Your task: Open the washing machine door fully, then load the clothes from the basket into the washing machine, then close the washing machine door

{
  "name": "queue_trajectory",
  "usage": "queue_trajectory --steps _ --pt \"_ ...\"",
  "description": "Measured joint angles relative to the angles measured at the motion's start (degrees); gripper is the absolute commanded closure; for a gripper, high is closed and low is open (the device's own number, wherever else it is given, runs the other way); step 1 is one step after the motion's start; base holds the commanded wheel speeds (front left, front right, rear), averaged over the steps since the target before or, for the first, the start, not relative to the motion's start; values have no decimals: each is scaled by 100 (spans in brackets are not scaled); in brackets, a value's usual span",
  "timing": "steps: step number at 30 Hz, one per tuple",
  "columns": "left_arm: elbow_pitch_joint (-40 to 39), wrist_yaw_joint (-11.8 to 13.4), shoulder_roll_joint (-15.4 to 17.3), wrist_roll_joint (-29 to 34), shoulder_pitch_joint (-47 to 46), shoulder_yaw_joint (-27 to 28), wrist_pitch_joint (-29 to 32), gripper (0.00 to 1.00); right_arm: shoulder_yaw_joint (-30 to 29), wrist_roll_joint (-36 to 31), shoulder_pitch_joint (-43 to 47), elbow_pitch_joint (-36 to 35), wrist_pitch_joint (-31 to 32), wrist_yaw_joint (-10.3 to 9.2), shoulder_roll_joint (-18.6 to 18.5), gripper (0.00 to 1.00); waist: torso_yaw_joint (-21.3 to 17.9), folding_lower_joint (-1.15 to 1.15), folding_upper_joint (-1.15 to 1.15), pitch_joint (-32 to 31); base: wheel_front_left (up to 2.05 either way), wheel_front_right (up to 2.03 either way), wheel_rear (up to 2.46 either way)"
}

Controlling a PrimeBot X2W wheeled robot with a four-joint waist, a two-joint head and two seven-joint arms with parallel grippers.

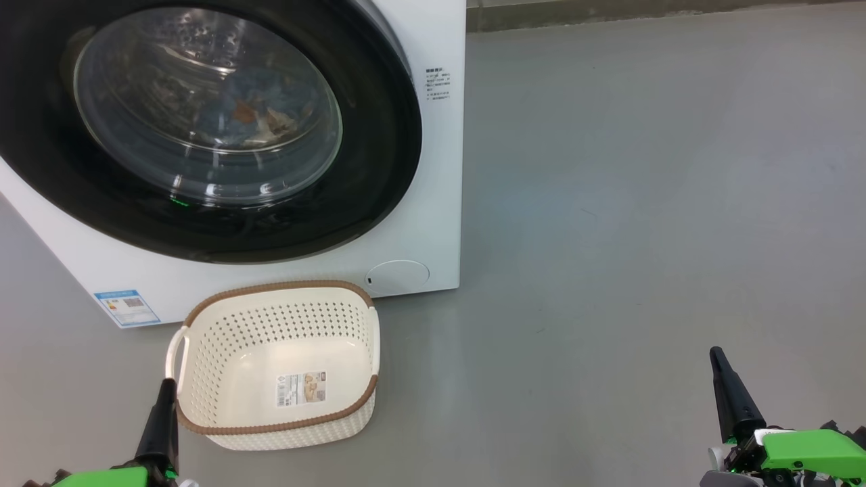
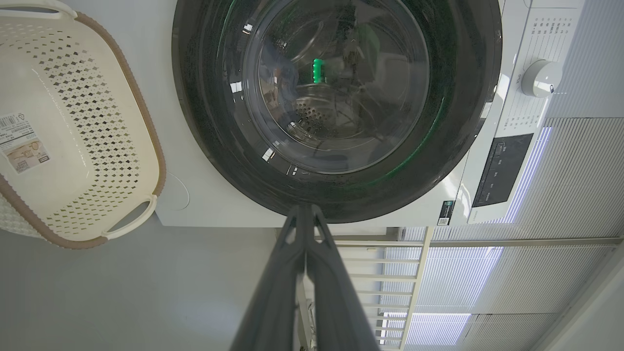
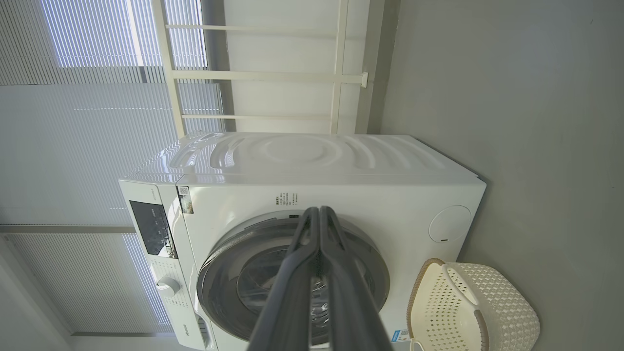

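the washing machine [image 1: 433,203] stands on the grey floor [image 1: 643,203] toward its far left, close to the far edge where floor meets wall. the washing machine door [image 1: 379,169] is shut, its wide glossy black rim lying flat against the white front. through the bulging glass the clothes [image 1: 250,115] show inside the drum, a light blue heap with orange-brown patches, low in the bowl. the basket [image 1: 277,287] sits on the floor just in front of the machine's lower front edge, below the door and just beside the round filter cap [image 1: 398,277]; whether its far rim touches the machine cannot be told. its pale bottom lies bare around a printed label [image 1: 302,389], and one white handle faces the left side. a small blue sticker [image 1: 127,308] marks the machine's lower left corner. the left gripper [image 1: 166,387] hovers at the near left of the floor, its dark tip over the basket's near left rim in the head view; its fingers are pressed together and hold nothing. the right gripper [image 1: 718,362] hangs over bare floor at the near right, well apart from basket and machine, fingers likewise pressed together around nothing. in the left wrist view the joined fingers point at the lower part of the door rim, with a round knob [image 2: 541,78] on the control panel off to one side.
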Motion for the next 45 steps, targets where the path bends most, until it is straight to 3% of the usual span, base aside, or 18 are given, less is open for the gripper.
queue_trajectory --steps 45 --pt "0 0 0 0 0 1 1 100 -2 0 0 0 0 0 2 100 0 0 0 0 0 0 0"
